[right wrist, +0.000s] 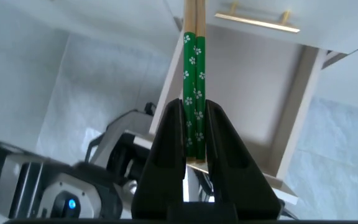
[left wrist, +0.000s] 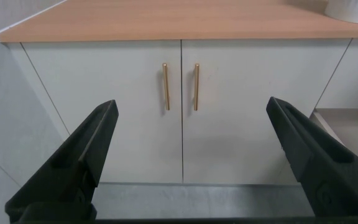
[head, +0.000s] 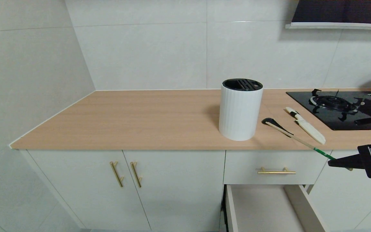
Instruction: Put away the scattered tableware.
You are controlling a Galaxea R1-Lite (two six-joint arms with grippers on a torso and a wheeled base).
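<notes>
Green, white-flowered ends of pale wooden chopsticks (right wrist: 194, 74) tight in right hand (right wrist: 195, 115); left hand (left wrist: 191, 109) wide open.

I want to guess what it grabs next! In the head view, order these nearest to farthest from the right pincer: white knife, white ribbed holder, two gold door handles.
1. White knife, on the wooden counter near the right pincer holding green-ended chopsticks.
2. White ribbed round holder, farther left.
3. Two gold door handles, far left, below the counter.

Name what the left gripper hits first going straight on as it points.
Likely the white cabinet doors, near their gold handles; nothing shows between them and the open left gripper, though depth is unclear.
</notes>
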